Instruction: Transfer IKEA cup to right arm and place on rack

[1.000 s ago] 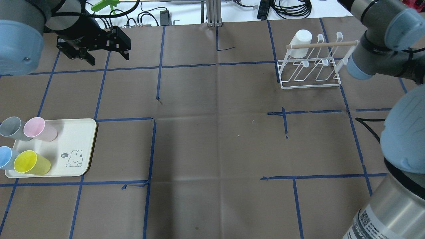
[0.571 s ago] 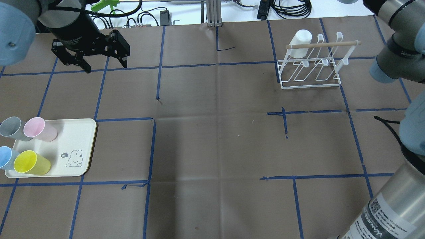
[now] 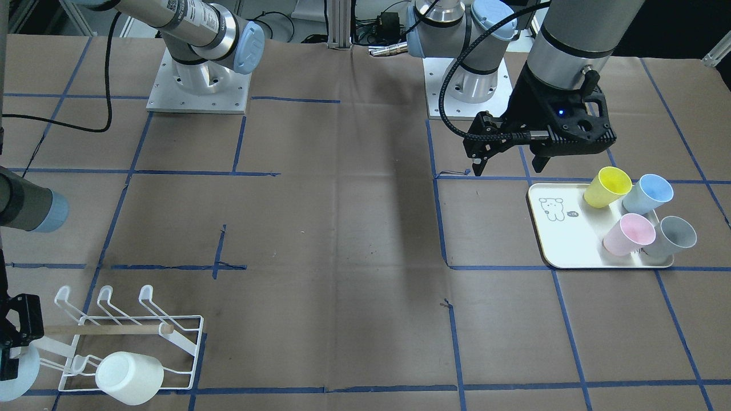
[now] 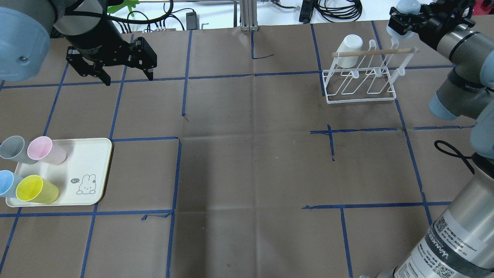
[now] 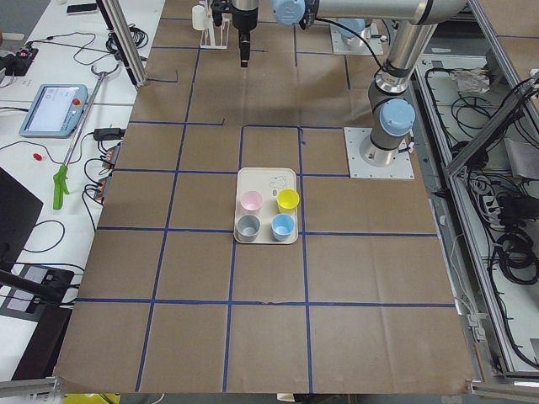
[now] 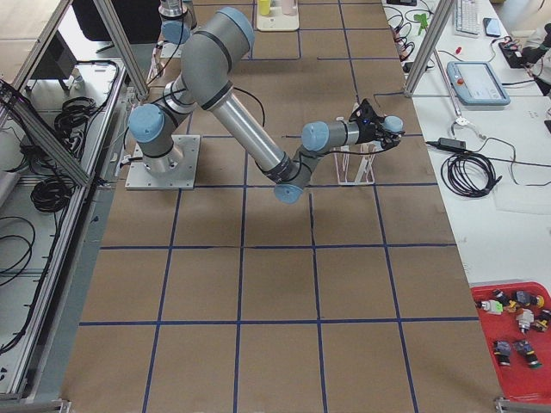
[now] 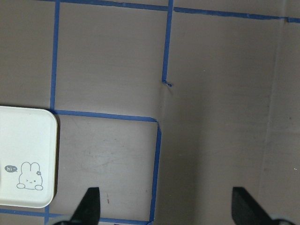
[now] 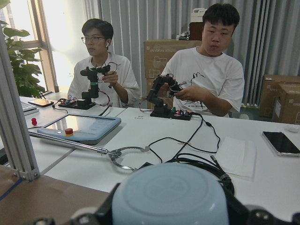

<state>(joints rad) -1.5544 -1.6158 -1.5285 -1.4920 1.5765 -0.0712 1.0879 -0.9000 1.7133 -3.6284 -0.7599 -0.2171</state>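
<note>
My right gripper [image 4: 403,21] is shut on a pale blue cup [image 4: 407,5], held just past the far right end of the white wire rack [image 4: 361,90]. The cup's base fills the bottom of the right wrist view [image 8: 171,197]. In the front view the gripper [image 3: 11,348] and the cup [image 3: 17,374] sit at the left edge beside the rack [image 3: 188,342]. A white cup [image 4: 349,44] hangs on the rack's far left prong. My left gripper [image 4: 127,75] is open and empty above the far left table, also in its wrist view [image 7: 166,206].
A cream tray [image 4: 98,170] at the near left holds a yellow [image 4: 34,189], a blue [image 4: 7,183], a pink [image 4: 44,150] and a grey cup [image 4: 13,148]. Cables and a white table lie beyond the far edge. Two operators [image 8: 206,70] sit there.
My right arm has swung outward and its gripper with the pale blue cup has come into view past the rack's far right end. My left gripper has shifted slightly right and nearer, still open.
</note>
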